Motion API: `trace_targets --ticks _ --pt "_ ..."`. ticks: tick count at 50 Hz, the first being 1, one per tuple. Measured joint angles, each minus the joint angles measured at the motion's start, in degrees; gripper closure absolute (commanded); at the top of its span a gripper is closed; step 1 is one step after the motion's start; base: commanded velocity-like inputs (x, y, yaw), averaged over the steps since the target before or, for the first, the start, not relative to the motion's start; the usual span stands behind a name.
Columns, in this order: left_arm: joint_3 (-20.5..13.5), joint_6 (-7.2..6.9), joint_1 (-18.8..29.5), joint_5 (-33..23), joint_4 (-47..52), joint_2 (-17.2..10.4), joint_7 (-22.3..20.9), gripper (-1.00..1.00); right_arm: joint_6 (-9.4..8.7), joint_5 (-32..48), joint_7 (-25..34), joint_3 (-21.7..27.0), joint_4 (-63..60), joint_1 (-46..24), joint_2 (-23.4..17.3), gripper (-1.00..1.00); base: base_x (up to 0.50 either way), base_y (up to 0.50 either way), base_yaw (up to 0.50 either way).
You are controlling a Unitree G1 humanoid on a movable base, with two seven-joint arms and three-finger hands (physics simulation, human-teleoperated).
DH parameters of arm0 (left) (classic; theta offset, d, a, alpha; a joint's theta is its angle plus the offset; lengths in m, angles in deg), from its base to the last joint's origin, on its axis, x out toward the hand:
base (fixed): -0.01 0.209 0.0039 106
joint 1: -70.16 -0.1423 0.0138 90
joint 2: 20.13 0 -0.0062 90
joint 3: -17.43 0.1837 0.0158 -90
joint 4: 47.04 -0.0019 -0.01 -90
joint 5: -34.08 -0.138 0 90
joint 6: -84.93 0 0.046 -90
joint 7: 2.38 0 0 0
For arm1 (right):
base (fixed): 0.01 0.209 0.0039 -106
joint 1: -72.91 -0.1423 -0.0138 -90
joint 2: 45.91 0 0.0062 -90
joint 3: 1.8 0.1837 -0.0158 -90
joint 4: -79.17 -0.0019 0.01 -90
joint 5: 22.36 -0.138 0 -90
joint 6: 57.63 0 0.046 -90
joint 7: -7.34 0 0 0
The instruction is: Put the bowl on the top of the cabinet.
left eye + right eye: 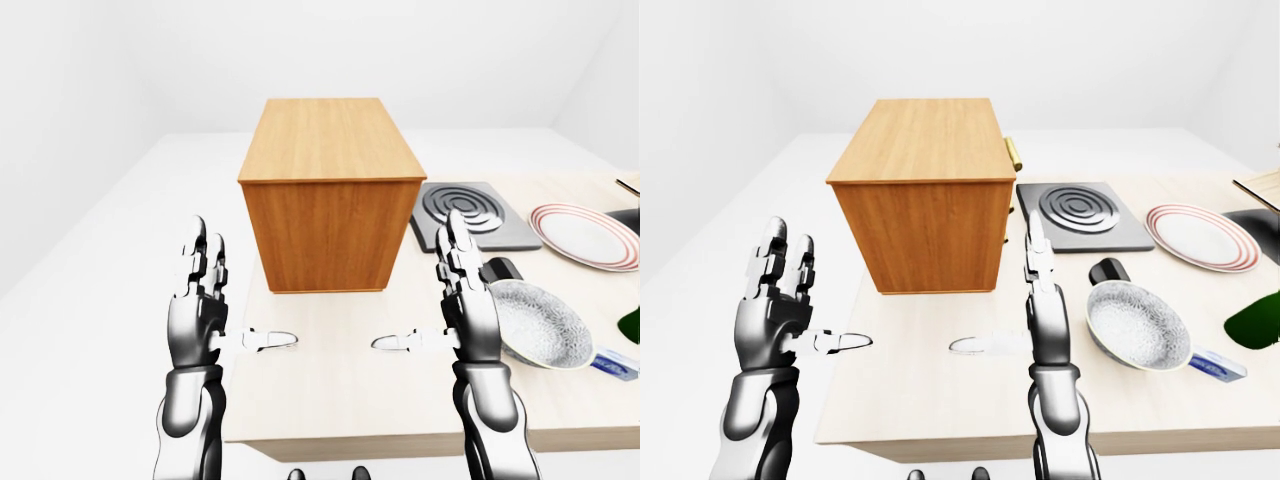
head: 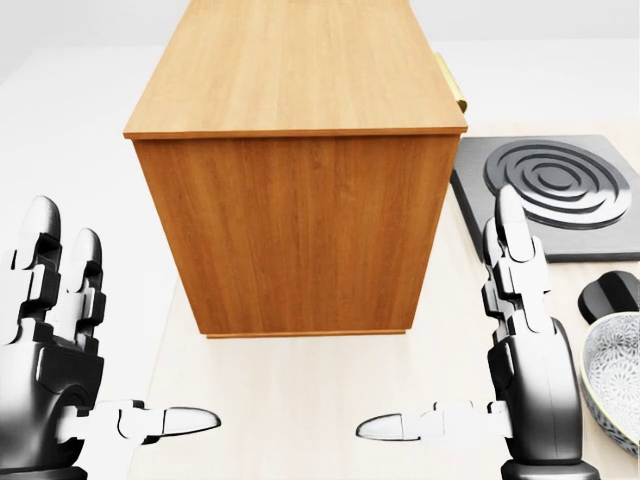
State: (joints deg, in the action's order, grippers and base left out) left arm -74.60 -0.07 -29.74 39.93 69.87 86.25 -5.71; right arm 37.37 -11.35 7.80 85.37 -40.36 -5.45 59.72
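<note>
Cabinet [image 1: 326, 200]: a wooden cabinet is seen standing on the pale table [image 1: 400, 400], upright, towards the table's left end in the eye views; a brass handle [image 1: 1012, 153] is glimpsed on its right side.
Cabinet top: flat bare wood is shown.
Bowl [image 1: 1137, 326]: a patterned bowl is placed on the table, right of the right hand in the right-eye view and well apart from the cabinet; in the head view only its left rim is caught at the lower right edge.
Left hand [image 1: 204, 305]: it is held up with fingers spread and straight, thumb pointed inward – nothing is gripped. It hangs over the table's left edge, lower left of the cabinet.
Right hand [image 1: 463, 305]: it is raised likewise, fingers extended upward, thumb pointed towards the left hand – nothing is held. It is located between cabinet and bowl, just beside the bowl's left rim in the left-eye view; contact cannot be told.
Hotplate [image 1: 1081, 215]: a dark grey square slab with concentric rings is laid just right of the cabinet.
Black object [image 1: 1107, 270]: a small dark item is set between hotplate and bowl, touching or nearly touching the bowl's upper rim.
Plate [image 1: 1199, 236]: a white plate with red rim stripes is laid right of the hotplate.
Blue-labelled item [image 1: 1214, 366]: it is seen at the bowl's lower right; its kind cannot be told.
Green object [image 1: 1254, 322]: it is cut off by the right edge.
</note>
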Motion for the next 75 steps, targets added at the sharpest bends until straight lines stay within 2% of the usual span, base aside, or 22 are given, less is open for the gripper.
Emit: trace_targets --ticks 13,38,45,52,56,64,68,75 --pt "0.00 0.00 0.32 0.54 -0.38 0.00 -0.14 -1.00 0.00 0.12 -0.03 -0.06 0.19 -0.02 -0.01 -1.00 0.40 -0.05 0.00" --pt "-0.25 0.00 0.49 1.66 -0.12 0.02 -0.13 -1.00 0.00 0.48 -0.04 -0.24 0.85 -0.09 -0.08 -1.00 0.00 0.00 0.00" --pt "-0.29 0.00 0.48 1.67 -0.26 0.01 -0.18 -1.00 -0.06 2.04 0.08 1.12 1.62 -1.44 -0.32 -1.00 0.00 0.00 0.00" --pt "-0.29 0.00 0.47 1.60 -0.22 0.02 -0.16 -1.00 -2.47 4.51 1.13 3.64 2.60 -3.61 -1.01 -1.00 0.00 0.00 0.00" --pt "-0.29 0.00 0.45 1.58 -0.26 0.02 -0.16 -1.00 -4.42 6.68 2.14 5.19 2.65 -4.36 -1.55 -1.00 0.00 0.00 0.00" --pt "-0.07 0.00 0.47 1.19 -0.98 0.05 -0.05 -1.00 -7.49 10.88 7.72 14.62 -0.91 -3.47 -3.54 -1.00 0.00 0.00 0.00" --pt "0.02 0.00 0.47 1.07 -1.22 0.05 0.01 -1.00 -8.15 12.29 10.19 18.29 -2.23 -3.26 -3.72 -1.00 0.00 0.00 0.00" --pt "0.12 0.00 0.49 0.89 -1.61 0.04 0.08 -1.00 -7.98 14.20 13.54 22.87 -3.83 -2.30 -3.45 -1.00 0.00 0.00 0.00"
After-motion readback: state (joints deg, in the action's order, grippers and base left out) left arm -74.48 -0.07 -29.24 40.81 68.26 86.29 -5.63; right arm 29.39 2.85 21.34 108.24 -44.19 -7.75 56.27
